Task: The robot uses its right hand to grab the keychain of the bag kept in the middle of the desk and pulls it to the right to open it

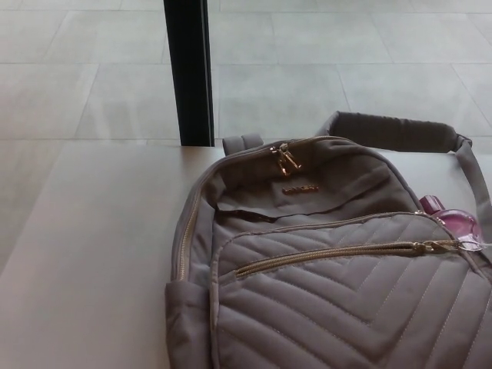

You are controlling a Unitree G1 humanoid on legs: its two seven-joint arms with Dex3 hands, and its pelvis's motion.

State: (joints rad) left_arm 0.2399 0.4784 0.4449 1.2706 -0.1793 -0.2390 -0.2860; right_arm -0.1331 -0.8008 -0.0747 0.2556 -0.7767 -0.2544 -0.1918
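Observation:
A grey quilted backpack (330, 292) lies flat on the light desk (92, 254), filling the right half of the head view. Its front pocket zipper (330, 254) runs across the middle, with the gold slider (434, 247) at the right end of the track. A pink bottle (453, 221) lies at the bag's right edge beside the slider. Two gold pulls (286, 160) of the main zipper sit at the top of the bag. Neither hand shows in the picture.
A black post (190, 73) stands behind the desk's far edge, over a tiled floor (323, 69). The bag's shoulder strap (392, 132) curves off to the back right. Bare desk surface stretches to the left of the bag.

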